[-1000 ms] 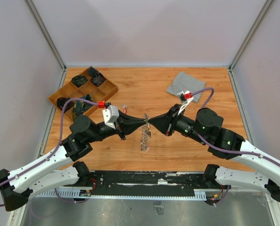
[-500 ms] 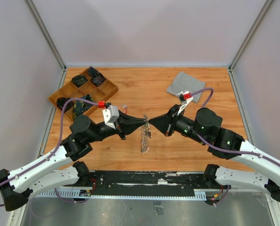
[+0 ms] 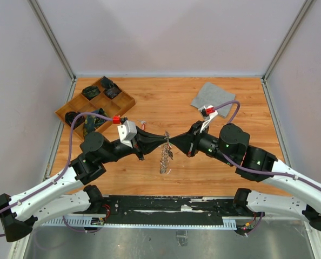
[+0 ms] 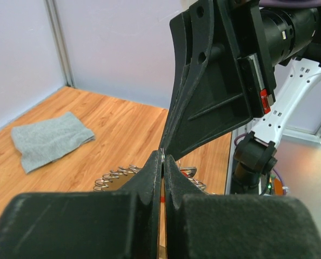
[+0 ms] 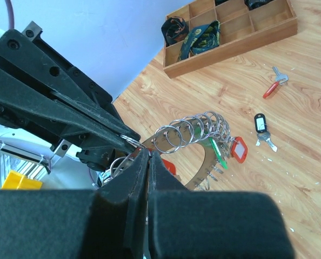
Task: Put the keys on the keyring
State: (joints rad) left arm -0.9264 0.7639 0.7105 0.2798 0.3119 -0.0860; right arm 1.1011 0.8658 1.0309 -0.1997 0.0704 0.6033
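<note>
The keyring point(image 3: 165, 156) hangs in the air between my two grippers above the table's middle. In the right wrist view it point(image 5: 195, 132) is a curved band fringed with small wire rings, with a green tag point(image 5: 217, 151) and a red tag point(image 5: 239, 149) hanging from it. My left gripper point(image 3: 165, 138) is shut on a thin ring of it point(image 4: 164, 156). My right gripper point(image 3: 173, 142) is shut tip to tip against the left, also on a small ring point(image 5: 148, 154). Two loose keys lie on the table: one with a red tag point(image 5: 272, 86) and one with a black tag point(image 5: 261, 127).
A wooden compartment tray point(image 3: 94, 105) with dark items stands at the back left. A grey cloth square point(image 3: 212, 97) lies at the back right. The red-tagged key point(image 3: 143, 123) lies just behind my left gripper.
My right arm has moved down a little, its gripper still tip to tip with the left gripper. The hanging keyring has swung slightly. The left arm has barely moved.
</note>
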